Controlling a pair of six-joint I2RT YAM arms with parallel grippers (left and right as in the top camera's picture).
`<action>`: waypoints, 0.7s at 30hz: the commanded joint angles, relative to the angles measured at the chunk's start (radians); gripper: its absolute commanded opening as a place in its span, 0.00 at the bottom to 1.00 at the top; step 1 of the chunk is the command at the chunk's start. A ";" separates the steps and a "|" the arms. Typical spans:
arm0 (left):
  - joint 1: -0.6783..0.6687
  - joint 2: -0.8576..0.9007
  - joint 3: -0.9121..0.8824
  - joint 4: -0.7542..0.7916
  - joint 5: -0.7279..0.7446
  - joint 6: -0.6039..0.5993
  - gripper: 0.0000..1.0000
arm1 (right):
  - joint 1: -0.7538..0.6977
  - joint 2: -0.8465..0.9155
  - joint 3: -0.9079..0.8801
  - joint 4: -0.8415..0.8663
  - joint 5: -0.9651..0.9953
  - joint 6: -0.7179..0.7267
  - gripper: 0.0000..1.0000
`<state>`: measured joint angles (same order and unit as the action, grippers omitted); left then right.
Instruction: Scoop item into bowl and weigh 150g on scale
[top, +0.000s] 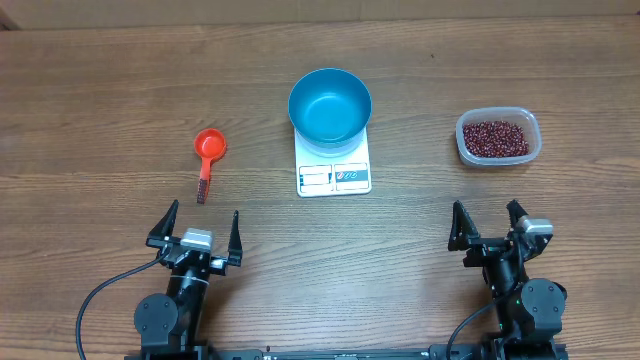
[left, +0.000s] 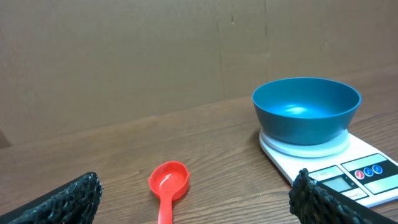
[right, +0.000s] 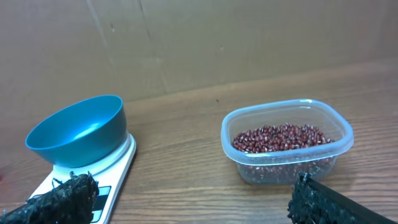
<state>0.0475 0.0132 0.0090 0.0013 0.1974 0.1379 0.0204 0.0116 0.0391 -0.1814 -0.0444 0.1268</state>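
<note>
Left pincer (top: 204, 212) is parked high above the near edge of the worktop (top: 100, 100), fingers spread wide apart and gripping nothing. Right pincer (top: 486, 208) matches it on the other side: fingers fully apart, nothing between them. Now to the beans (top: 493, 138). They are dark red-brown and heaped loosely inside a clear tub (top: 538, 140) with rounded corners. The tub sits on the worktop beyond the right pincer, and the right wrist view looks straight at it. To the tub's left, well apart from it, the bright blue bowl (top: 330, 105) stands upright, its inside showing bare blue. It rests on the far part of the white scale (top: 334, 175), whose display panel and label markings face the robot. Further left again, a red scoop (top: 208, 150) lies flat on the wood, cup end away from the robot. Its handle points back toward the left pincer, near it but not touching.
</note>
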 joint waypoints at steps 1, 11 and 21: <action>-0.002 -0.008 0.013 0.011 0.000 -0.043 1.00 | 0.005 -0.009 0.055 -0.022 -0.002 -0.002 1.00; -0.002 -0.008 0.026 0.046 -0.024 -0.175 1.00 | 0.005 -0.009 0.133 -0.153 -0.002 -0.006 1.00; -0.002 -0.008 0.082 0.018 -0.021 -0.223 1.00 | 0.005 -0.008 0.232 -0.264 -0.003 -0.005 1.00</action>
<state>0.0475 0.0132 0.0437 0.0269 0.1852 -0.0486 0.0204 0.0109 0.2123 -0.4290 -0.0452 0.1265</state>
